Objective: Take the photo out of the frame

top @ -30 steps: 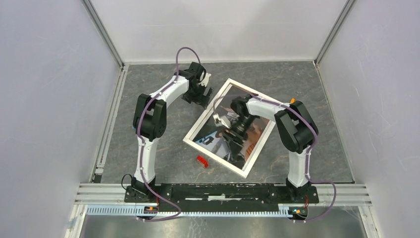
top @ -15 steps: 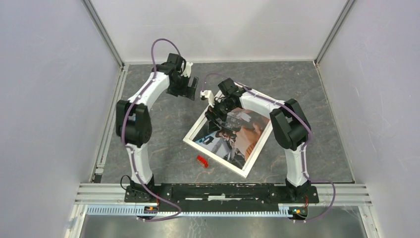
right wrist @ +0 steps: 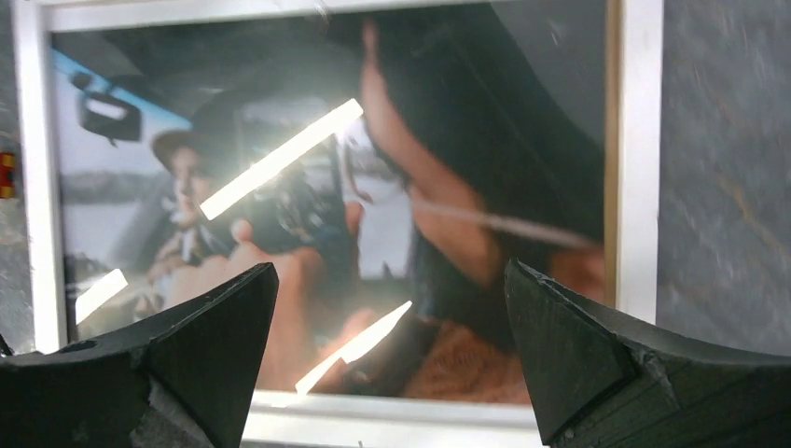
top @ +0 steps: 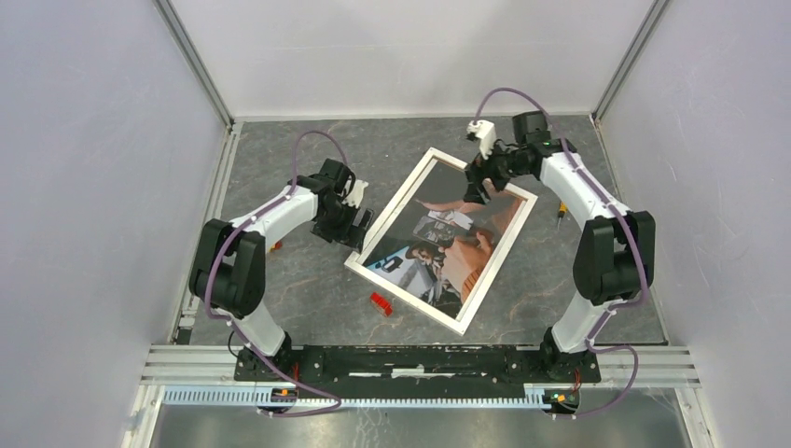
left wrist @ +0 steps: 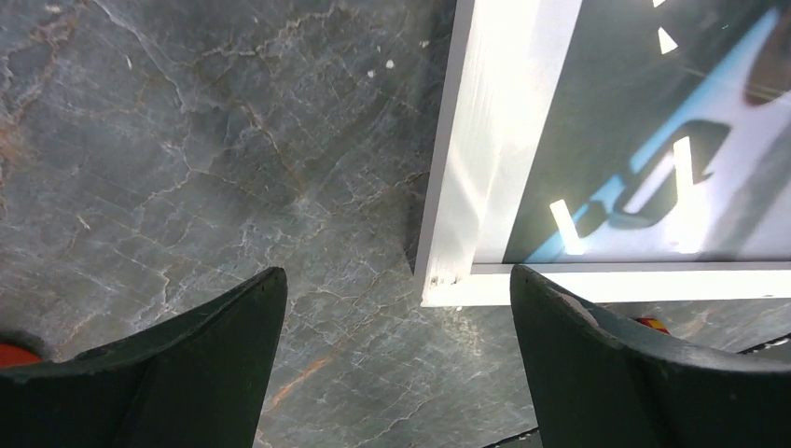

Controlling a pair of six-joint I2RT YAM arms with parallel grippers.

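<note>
Left wrist: frame point(left wrist: 464, 187) corner; right wrist: photo point(right wrist: 326, 233).

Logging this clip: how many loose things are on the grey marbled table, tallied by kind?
White-bordered rectangular picture frame: 1
Glossy colour photo of people: 1
Small red block: 1
Small orange objects: 2, one at each side of the frame
Total: 5
</note>
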